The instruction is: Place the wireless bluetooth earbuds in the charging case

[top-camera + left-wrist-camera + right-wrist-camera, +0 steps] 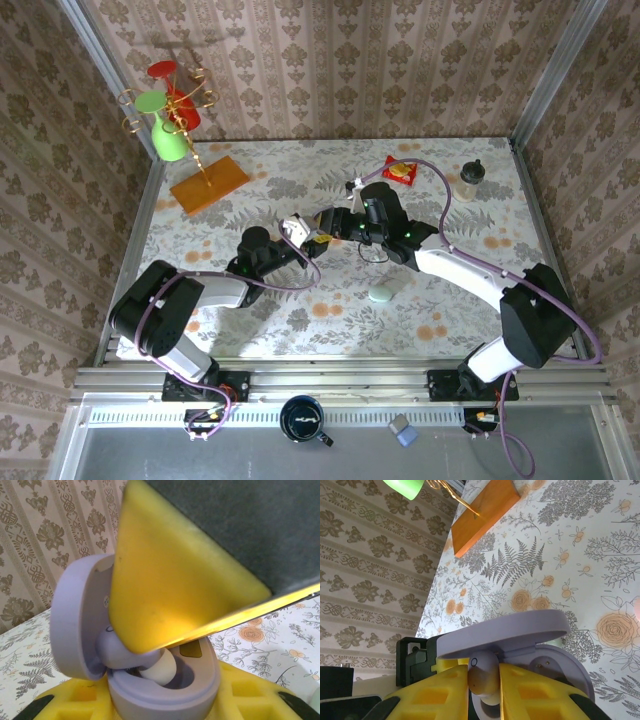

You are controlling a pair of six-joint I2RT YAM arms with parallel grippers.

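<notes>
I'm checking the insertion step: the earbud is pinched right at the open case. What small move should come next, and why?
Probably ease the right gripper slightly down into the case, then release. The earbud sits pinched between its yellow pads, pale tip at the empty socket, yet looks tilted and not seated. The left gripper grips the case, lid open.

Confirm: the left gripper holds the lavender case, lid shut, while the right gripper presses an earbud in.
Wrong: the lid is open, as the right wrist view shows. The left gripper holds the lavender case; the right gripper presses an earbud in.
</notes>
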